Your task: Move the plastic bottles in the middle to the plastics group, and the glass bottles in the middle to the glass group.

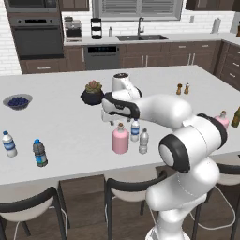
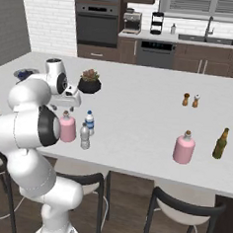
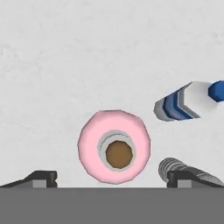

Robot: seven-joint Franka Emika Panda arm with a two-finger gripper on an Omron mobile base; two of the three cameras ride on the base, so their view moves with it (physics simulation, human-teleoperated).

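Note:
Three bottles stand mid-counter: a squat pink glass bottle (image 1: pixel 120 139) (image 2: pixel 66 127) with a brownish stopper, a blue-labelled water bottle (image 1: pixel 135 130) (image 2: pixel 90 122) and a plain greyish-clear bottle (image 1: pixel 144 141) (image 2: pixel 85 136). My gripper (image 1: pixel 113 120) (image 2: pixel 64 108) hangs open just above the pink bottle (image 3: pixel 114 152), fingertips (image 3: pixel 42 178) wide on either side, touching nothing. The plastics group sits far left: a clear bottle (image 1: pixel 8 144) and a dark grey bottle (image 1: pixel 40 153). The glass group is at the right: a pink bottle (image 2: pixel 184 148) and an olive bottle (image 2: pixel 220 143).
A potted succulent (image 1: pixel 93 92) (image 2: pixel 90 82) stands just behind the gripper. A bowl of blueberries (image 1: pixel 18 101) is at the far left, salt and pepper shakers (image 2: pixel 190 100) at the back right. Stools (image 1: pixel 126 187) line the near counter edge.

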